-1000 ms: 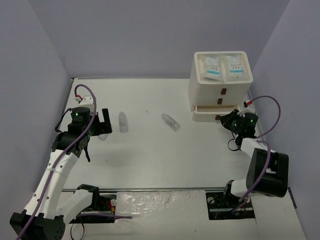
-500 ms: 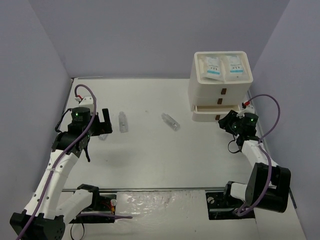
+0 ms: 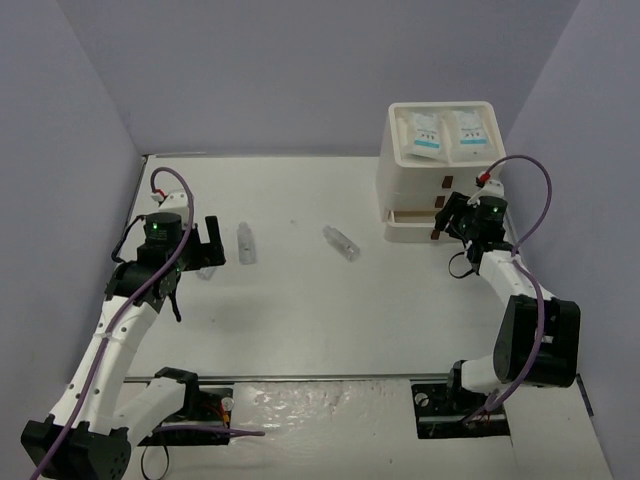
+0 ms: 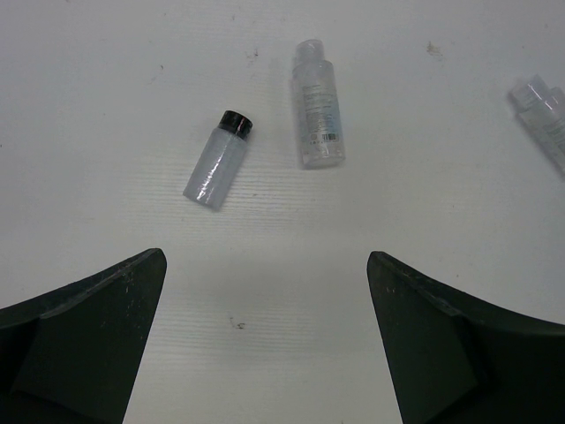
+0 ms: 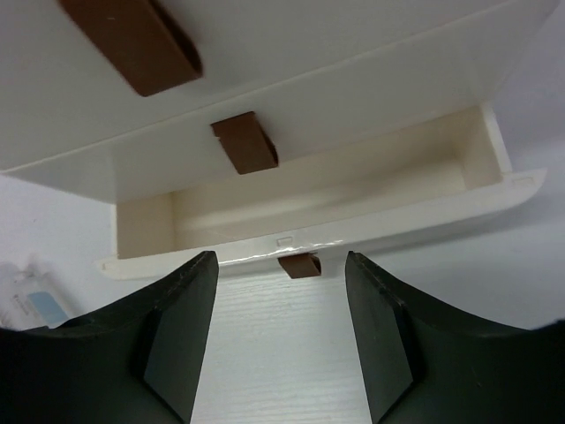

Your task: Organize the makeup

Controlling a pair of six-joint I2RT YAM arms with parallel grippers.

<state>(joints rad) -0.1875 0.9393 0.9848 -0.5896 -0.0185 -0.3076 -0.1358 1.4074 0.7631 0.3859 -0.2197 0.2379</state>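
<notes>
Three small clear vials lie on the table: a black-capped one (image 4: 218, 162) (image 3: 205, 270), a longer one (image 4: 318, 115) (image 3: 245, 243) and a third farther right (image 4: 543, 115) (image 3: 341, 243). My left gripper (image 4: 265, 265) (image 3: 207, 247) hovers open just short of the first two, with nothing between its fingers. Two white sachets with blue print (image 3: 421, 133) (image 3: 470, 132) lie on top of the white drawer box (image 3: 410, 180). My right gripper (image 5: 281, 269) (image 3: 441, 218) stands open at the box's pulled-out bottom drawer (image 5: 318, 203), its brown handle (image 5: 298, 264) between the fingertips, untouched.
The box stands at the back right against the wall, with two more brown handles (image 5: 245, 141) (image 5: 132, 35) on its shut upper drawers. Purple walls close in the table (image 3: 300, 300) on the left, back and right. Both arm bases sit at the near edge.
My right gripper has opened and let go of the bottom drawer's handle, and the arm has shifted up toward the box. The left arm and vials have not moved.
</notes>
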